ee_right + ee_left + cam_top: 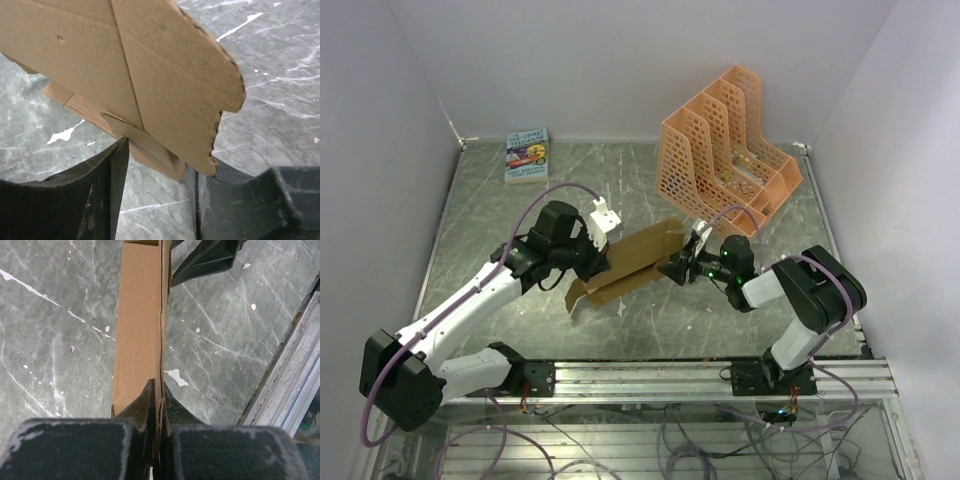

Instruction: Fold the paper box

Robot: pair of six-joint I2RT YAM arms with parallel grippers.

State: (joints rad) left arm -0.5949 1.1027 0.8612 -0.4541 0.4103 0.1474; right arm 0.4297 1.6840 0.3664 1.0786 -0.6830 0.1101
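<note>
Left gripper [157, 405] clamped on paper box [625, 265] edge; right gripper [160, 165] jaws astride flap, contact unclear. Box unprinted; book [527, 154] far-left, title illegible.

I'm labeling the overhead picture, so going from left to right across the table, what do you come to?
Printed book → left claw → paper box → right claw → orange file rack.

I see two arms: white link shells, black joint housings. Left arm [470, 300], right arm [800, 300]. Purple cable loops along each. Green light near right wrist. White block atop left wrist. Black fingers [145, 405], edges scuffed pale.
</note>
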